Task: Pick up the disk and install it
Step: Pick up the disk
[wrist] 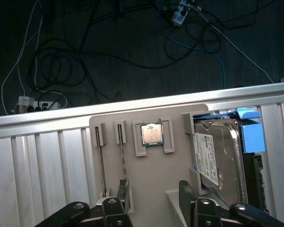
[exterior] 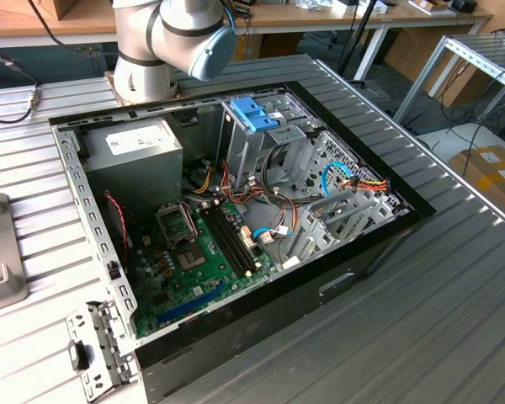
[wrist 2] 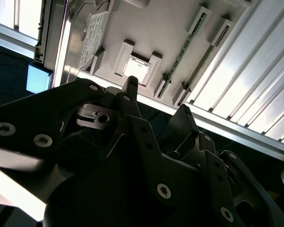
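The disk point(wrist: 222, 156) is a silver-grey hard drive with a white label and bright blue rails. In the first wrist view it lies flat in a slot at one end of a beige holder plate point(wrist: 146, 189). My gripper point(wrist: 154, 208) hovers above the plate, open, with nothing between its dark fingers point(wrist: 191, 201). The disk lies off to the side of the nearer finger, apart from it. In the second wrist view the gripper point(wrist 2: 156, 101) and its linkage show from close up, with the same plate behind.
The plate also holds a processor chip point(wrist: 152, 134) and two memory sticks point(wrist: 100, 161). In the exterior view an open computer case point(exterior: 109, 278) lies on the ribbed metal table, with a drive cage and blue clip point(exterior: 257, 114), a power-supply box point(exterior: 135, 160) and the arm's base point(exterior: 172, 38).
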